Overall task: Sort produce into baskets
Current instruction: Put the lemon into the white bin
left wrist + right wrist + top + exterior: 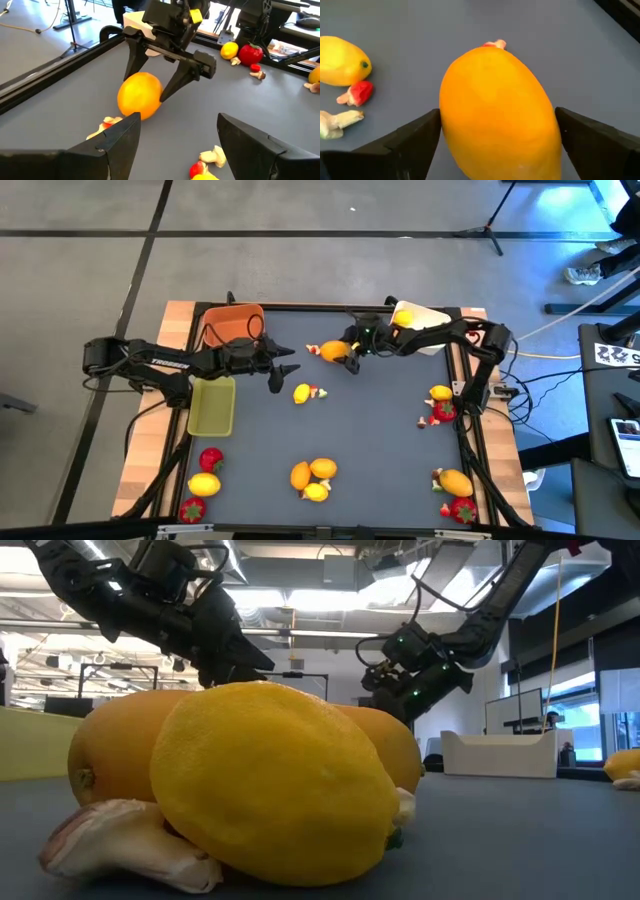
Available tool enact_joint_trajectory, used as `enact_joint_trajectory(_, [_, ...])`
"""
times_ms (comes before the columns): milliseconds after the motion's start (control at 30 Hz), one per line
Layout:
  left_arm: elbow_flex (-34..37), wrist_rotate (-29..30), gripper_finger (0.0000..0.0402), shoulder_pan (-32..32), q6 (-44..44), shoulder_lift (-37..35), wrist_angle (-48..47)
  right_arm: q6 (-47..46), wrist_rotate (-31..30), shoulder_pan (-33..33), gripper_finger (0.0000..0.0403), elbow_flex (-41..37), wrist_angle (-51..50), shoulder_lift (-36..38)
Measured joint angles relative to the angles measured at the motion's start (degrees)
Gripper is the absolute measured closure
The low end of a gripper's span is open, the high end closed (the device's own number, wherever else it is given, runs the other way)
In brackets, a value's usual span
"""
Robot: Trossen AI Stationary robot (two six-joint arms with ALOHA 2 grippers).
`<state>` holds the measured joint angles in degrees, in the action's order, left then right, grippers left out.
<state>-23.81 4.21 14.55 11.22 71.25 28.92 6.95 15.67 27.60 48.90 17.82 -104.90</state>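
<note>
Grey worktop (380, 430): right pincer (347, 352), spread wide, straddles the orange fruit (333, 351) at twelve o'clock (unpinched yet). Close evenly across its middle; left pincer (287, 370) waits spread nearby.

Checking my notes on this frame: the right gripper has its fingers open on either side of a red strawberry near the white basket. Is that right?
Not quite. The right gripper does stand open, fingers either side of a fruit near the white basket, but the fruit is an orange citrus, not a red strawberry. The right wrist view shows it best, and the left wrist view confirms it.
</note>
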Motion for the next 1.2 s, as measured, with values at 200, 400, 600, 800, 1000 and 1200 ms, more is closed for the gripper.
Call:
enact_joint_trajectory(200, [0.0,0.0,0.0144,0.0,-0.4,0.0,0.0,0.8,-0.7,-1.0,0.0064,0.0,1.6,-0.4])
enact_joint_trajectory(400, [0.0,0.0,0.0144,0.2,-0.6,0.0,0.0,0.2,-1.0,-1.0,0.0095,-0.1,1.8,-0.4])
enact_joint_trajectory(600, [0.0,0.0,0.0144,0.2,-0.7,0.0,0.0,-1.7,-1.3,-1.0,0.0095,-0.3,-0.1,1.4])
enact_joint_trajectory(800, [0.0,0.0,0.0144,0.2,-0.7,0.0,0.0,-2.0,-6.3,-1.0,0.0096,-0.3,-6.0,7.5])
enact_joint_trajectory(1000, [0.0,0.0,0.0144,0.2,-1.3,0.0,0.0,-1.6,-16.2,-1.0,0.0095,-0.3,-16.2,15.6])
enact_joint_trajectory(1200, [0.0,-0.1,0.0144,0.2,-1.1,0.0,-0.1,-1.5,-27.9,-0.9,0.0093,-0.3,-27.4,24.2])
